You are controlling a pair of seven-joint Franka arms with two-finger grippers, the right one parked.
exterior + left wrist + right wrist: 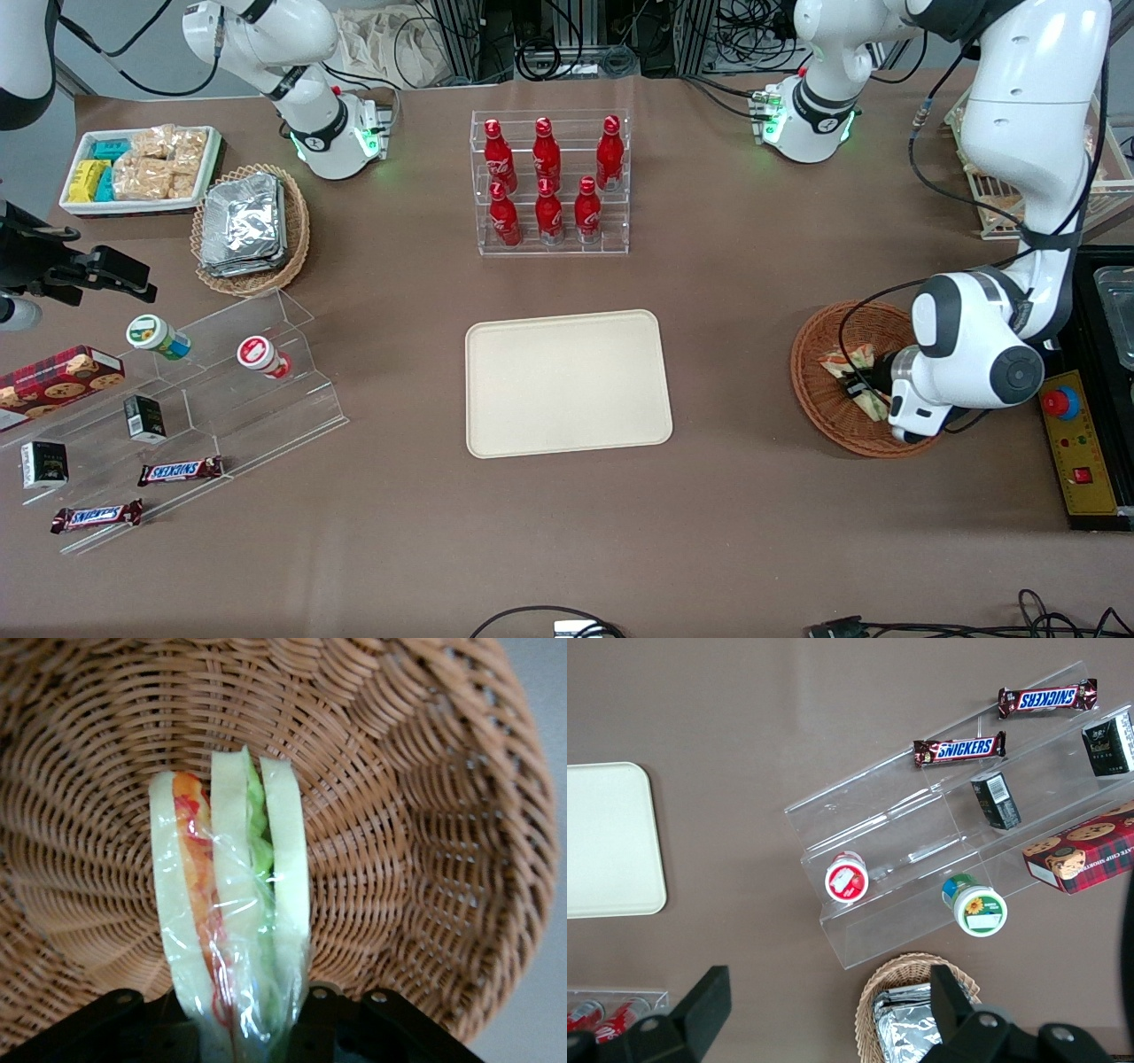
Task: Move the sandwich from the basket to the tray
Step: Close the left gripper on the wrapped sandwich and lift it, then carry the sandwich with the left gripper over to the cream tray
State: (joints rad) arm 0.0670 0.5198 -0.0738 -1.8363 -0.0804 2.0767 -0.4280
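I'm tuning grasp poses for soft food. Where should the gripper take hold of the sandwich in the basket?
Across its flat bread faces, coming from above. The sandwich stands on edge in the basket, layers upright, so squeezing bread to bread probably keeps the filling in. The gripper already straddles one end that way.

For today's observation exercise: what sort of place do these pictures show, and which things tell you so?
Probably a robotics lab staged as a snack counter: cable-strewn equipment racks beside the table, an emergency-stop box, displayed cola bottles. The gripper sits in the basket, around the sandwich.
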